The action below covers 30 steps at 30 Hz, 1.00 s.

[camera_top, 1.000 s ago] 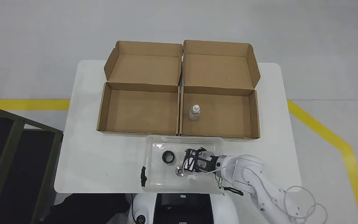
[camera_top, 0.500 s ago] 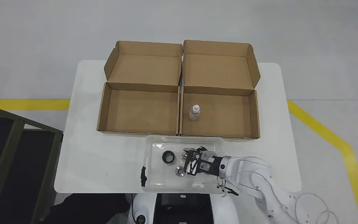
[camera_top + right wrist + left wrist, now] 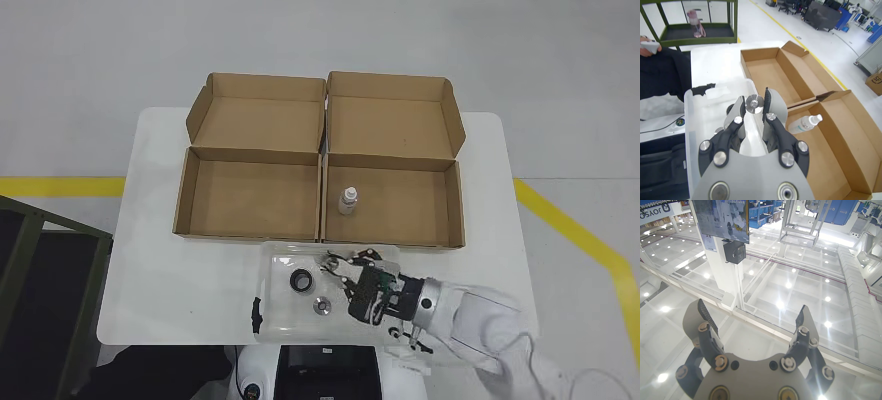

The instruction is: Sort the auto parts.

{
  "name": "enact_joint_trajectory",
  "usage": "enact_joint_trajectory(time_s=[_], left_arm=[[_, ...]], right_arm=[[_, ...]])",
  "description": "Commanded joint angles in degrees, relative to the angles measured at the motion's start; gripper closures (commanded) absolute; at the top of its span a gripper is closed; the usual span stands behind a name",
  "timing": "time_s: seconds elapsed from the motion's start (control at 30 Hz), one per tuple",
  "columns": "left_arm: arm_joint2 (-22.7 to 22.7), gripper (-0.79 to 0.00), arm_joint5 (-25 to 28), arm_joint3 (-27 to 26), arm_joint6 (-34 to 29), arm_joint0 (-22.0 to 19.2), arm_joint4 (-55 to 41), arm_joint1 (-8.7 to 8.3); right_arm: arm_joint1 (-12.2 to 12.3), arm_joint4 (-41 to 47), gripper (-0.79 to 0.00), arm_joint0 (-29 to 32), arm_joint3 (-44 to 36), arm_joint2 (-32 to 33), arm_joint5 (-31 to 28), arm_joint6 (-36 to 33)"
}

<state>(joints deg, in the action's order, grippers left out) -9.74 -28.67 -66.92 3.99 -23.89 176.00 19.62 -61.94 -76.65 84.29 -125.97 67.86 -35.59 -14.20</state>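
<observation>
Metal disc (image 3: 754, 104) is sitting pinched in the right gripper (image 3: 754, 97), left gripper (image 3: 751, 304) gaping wide. Advisable: clearing the bin (image 3: 686, 117) rim before heading for the boxes (image 3: 250, 195) at 12 o'clock.

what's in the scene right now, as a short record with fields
right gripper: above the clear bin, shut on a silver disc held by its edge
left gripper: open, holding nothing, pointed up at the ceiling
clear bin: at the table's near edge, holds a black ring and a second silver part
left box: open, behind the bin
right box: open, beside the left box, with a spray bottle in it
</observation>
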Motion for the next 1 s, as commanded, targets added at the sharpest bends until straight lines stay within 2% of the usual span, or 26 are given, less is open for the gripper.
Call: enact_joint_trajectory(time_s=[0.0,0.4,0.97], left_arm=[[0.00,-0.785,0.00,0.00,0.00,0.00,0.00,0.00],[0.00,-0.785,0.00,0.00,0.00,0.00,0.00,0.00],[0.00,-0.785,0.00,0.00,0.00,0.00,0.00,0.00]], right_arm=[[-0.10,1.39,0.000,-0.45,-0.27,0.34,0.68,2.55],[-0.69,5.03,0.000,-3.01,-3.87,2.27,5.53,12.68],[-0.69,12.11,0.000,-4.90,-7.84,13.11,7.88,19.47]])
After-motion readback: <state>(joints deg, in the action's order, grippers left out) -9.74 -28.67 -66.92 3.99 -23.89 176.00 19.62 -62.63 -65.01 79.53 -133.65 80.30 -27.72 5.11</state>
